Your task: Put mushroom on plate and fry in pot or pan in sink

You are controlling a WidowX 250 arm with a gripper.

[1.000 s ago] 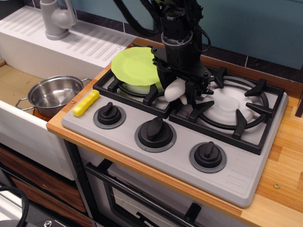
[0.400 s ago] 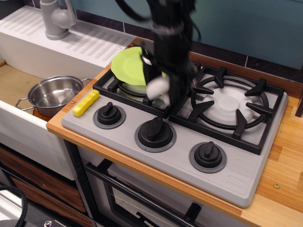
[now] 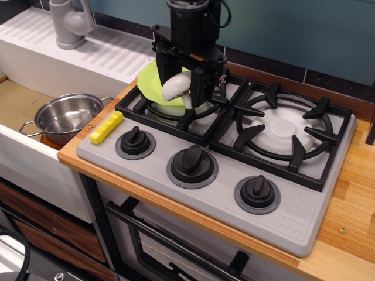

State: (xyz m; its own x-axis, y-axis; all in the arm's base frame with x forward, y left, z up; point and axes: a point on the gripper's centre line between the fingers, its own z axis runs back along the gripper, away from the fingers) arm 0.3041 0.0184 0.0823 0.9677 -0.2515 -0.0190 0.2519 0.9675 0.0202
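- Gripper (image 3: 179, 88): black, upper centre of the frame, pointing down over the left burner; its fingers are closed around the mushroom (image 3: 175, 86).
- Mushroom: pale grey-white, lifted clear of the grate, tilted, hanging in front of the plate (image 3: 150, 82).
- Plate: lime green, on the back part of the left burner grate (image 3: 176, 114), upper centre-left of the frame; the gripper hides its right part. Whether the mushroom touches the plate cannot be told from this view.
- Fry (image 3: 106, 127): bright yellow stick, lying flat on the grey stove panel (image 3: 228, 205) at its left edge, just left of the leftmost knob (image 3: 135, 141); apart from the gripper.
- Pot (image 3: 67, 117): shiny steel, 2 loop handles, upright in the sink (image 3: 17, 105) at the left of the frame, close to the counter edge.
- Faucet (image 3: 70, 22): grey, upper left corner, standing on the ridged white drainboard (image 3: 111, 52).
- Stove: 2 burners with black grates and 3 knobs along the front; the right burner (image 3: 287, 132) is bare.
- Wooden counter (image 3: 351, 222) frames the stove at the right and front.
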